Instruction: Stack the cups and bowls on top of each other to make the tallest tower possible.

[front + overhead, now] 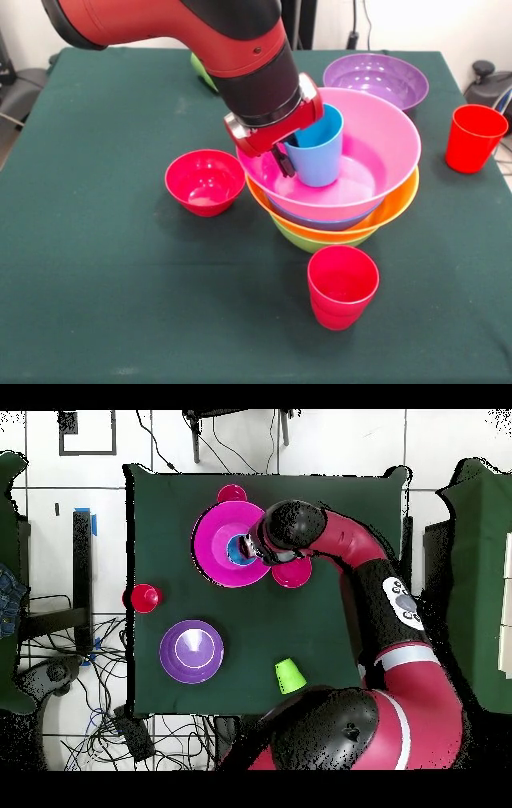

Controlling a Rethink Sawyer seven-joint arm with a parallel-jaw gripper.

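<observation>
We read the front view left to right. The small red bowl (pixel 205 182) sits upright on the green table (pixel 96 264), near its middle, just beside the tower (pixel 336 188) but apart from it.

The tower stands right of centre: lime green bowl (pixel 308 240) at the bottom, then the orange bowl (pixel 384 214), a blue bowl (pixel 320 223) showing only a thin rim, and the big pink bowl (pixel 376 144) on top, tilted a little toward the near edge. The sky blue cup (pixel 318 148) stands upright inside the pink bowl.

The gripper (pixel 290 154) reaches down into the pink bowl at the blue cup's left wall. One dark finger (pixel 284 160) shows outside the cup against its wall; the claw is closed, pinching the cup.

One red cup (pixel 342 286) stands upright near the table's near edge, just in front of the tower, not touching it. The purple bowl (pixel 375 78) sits at the far edge, behind the tower. The second red cup (pixel 473 138) stands upright by the right edge.

In the overhead view the lime green cup (pixel 290 675) lies on its side near the table's bottom edge, well apart from the tower (pixel 215 544), and the arm (pixel 350 554) covers the gripper (pixel 255 547).
</observation>
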